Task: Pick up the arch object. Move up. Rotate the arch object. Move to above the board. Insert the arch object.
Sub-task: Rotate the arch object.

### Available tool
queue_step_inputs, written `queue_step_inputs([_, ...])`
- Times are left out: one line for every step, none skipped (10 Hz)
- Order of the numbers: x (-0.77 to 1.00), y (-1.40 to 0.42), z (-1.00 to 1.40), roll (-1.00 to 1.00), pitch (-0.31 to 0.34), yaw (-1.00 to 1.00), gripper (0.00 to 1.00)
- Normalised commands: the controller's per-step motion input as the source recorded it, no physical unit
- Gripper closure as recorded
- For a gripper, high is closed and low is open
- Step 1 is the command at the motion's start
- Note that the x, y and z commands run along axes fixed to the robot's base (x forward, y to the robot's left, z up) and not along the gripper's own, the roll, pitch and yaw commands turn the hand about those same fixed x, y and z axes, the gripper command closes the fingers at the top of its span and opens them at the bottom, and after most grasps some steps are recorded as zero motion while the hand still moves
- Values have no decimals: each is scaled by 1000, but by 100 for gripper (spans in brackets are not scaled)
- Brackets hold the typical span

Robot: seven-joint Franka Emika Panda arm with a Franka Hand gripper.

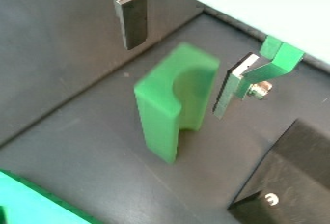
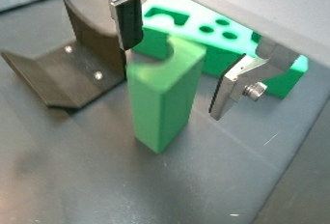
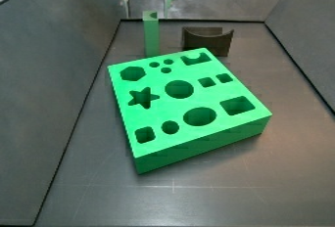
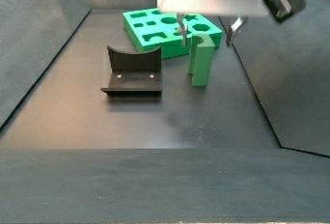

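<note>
While the arch [image 2: 165, 102] stands upright on the dark floor, our gripper [image 2: 180, 59] hovers around its top with the jaws spread wide. In both wrist views one silver finger [image 1: 129, 15] sits off one side of the block and the other finger [image 1: 240, 85] off the opposite side. Neither pad appears to touch the green, so we hold nothing yet.

We judge the step in hand to be the pick-up. To do it well, we would centre the arch between the pads, come down a little further so they cover more of its slim sides, and close evenly. A one-sided touch could tip this tall, narrow block. A wrist view shows the curved notch [image 1: 196, 71] cut into its upper end; gripping on the flat faces beside it looks safest.

In a side view the arch [image 4: 204, 59] stands just in front of the board [image 4: 152, 27], close to it, and beside the fixture [image 4: 133, 71]. From the opposite side view the arch [image 3: 151, 30] rises behind the board [image 3: 186, 106], whose star, circles, squares and hexagon holes all look empty.

We work on a matte dark grey floor [image 4: 168, 122], bare in the foreground, enclosed by dark sloping walls [image 4: 39, 54].
</note>
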Motion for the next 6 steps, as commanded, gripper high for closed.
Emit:
queue_step_inputs([-2, -19, 581, 161, 83, 31, 0])
queue_step_inputs([2, -20, 324, 145, 84, 34, 0])
queue_step_inputs([0, 83, 0, 21, 14, -1000, 0])
queue_step_inputs([21, 90, -125, 19, 12, -1000, 0])
queue_step_inputs([40, 71, -88, 15, 9, -1000, 0])
queue_step_inputs([35, 49, -52, 17, 8, -1000, 0])
